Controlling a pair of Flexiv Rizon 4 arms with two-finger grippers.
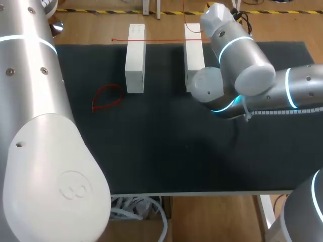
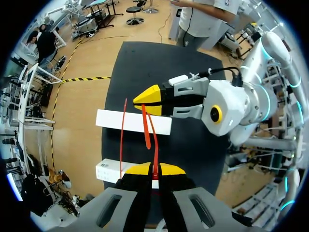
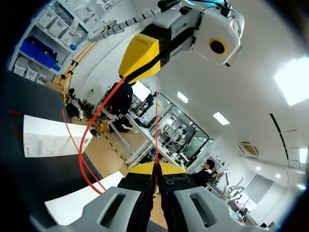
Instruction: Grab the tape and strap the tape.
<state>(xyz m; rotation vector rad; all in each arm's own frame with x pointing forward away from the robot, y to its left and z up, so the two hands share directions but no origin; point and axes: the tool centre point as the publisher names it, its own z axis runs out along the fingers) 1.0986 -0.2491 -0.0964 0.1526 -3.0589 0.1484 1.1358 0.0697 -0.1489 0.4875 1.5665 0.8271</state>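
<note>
Tape (image 2: 146, 130) sits pinched in left claw (image 2: 154, 168) and right claw (image 2: 144, 102).

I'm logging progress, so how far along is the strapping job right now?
Done: the red strap is off the table, with the left tool and right tool both shut on it. In hand: it curves loosely between them, no closed loop visible yet. Left: threading and pulling it tight. A second strap lies across the white blocks.

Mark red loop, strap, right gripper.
red loop (image 1: 108, 86), head view, on its upper arc.
strap (image 2: 155, 152), left wrist view, on its thin lower stretch.
right gripper (image 2: 140, 101), left wrist view, between its yellow tips.
</note>
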